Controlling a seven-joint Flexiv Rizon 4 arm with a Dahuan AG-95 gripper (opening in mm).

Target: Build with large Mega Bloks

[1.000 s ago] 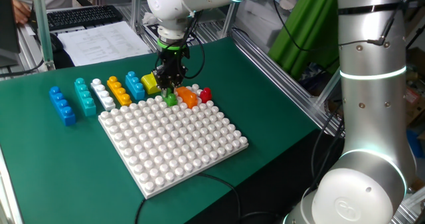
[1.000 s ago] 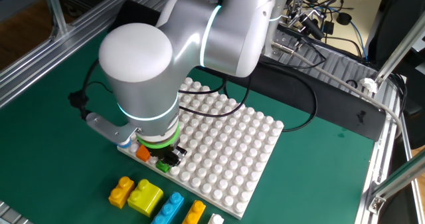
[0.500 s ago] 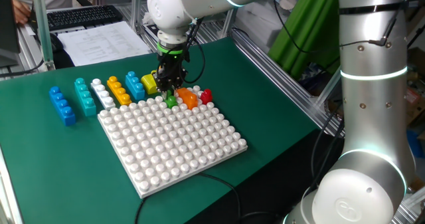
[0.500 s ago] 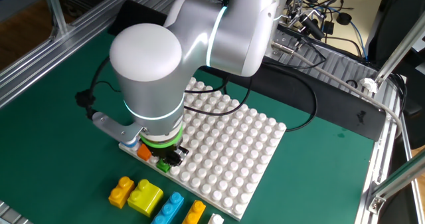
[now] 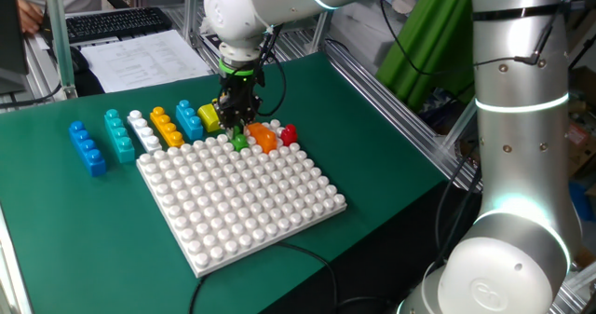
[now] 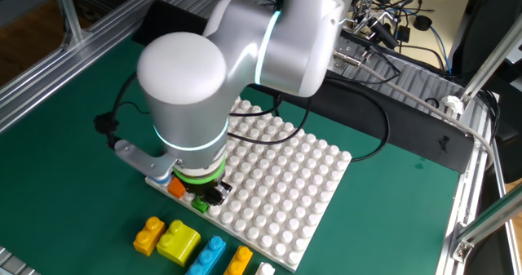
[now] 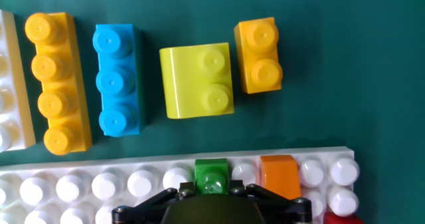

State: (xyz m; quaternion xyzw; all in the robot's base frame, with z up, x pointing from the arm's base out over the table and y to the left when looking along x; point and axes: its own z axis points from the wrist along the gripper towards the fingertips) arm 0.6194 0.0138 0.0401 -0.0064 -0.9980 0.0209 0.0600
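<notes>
Gripper (image 5: 237, 128): pointing straight down at the far edge of the baseplate (image 5: 244, 198), fingers either side of the green block (image 5: 240, 142). Looks clamped on it, w/ the block seated on the edge row. In the hand view the green block (image 7: 212, 176) sits bottom centre, dark finger bodies right below it.

Orange block (image 7: 279, 171): on the same edge row, just right of green in the hand view; one stud's gap between them.

Red block (image 5: 288, 133): further right, two rows in from that edge, centre of one fixed view; only a sliver at bottom right of the hand view.

Loose blocks on the green mat (image 5: 391, 179), beyond the plate, hand view, right to left:
- small orange-yellow 2-stud (image 7: 259, 55), upper right
- lime-yellow block (image 7: 197, 80), studs along its right side, just left of it
- blue 3-stud (image 7: 117, 80)
- yellow 4-stud (image 7: 58, 82)
- white block (image 7: 13, 84), cut by the left edge

One fixed view, left part, also shows:
- teal block (image 5: 118, 134)
- long blue block (image 5: 87, 147), furthest left, apart from the row

Other fixed view: arm body hides most of the gripper (image 6: 209, 195); green and orange just visible under it, lower left.
</notes>
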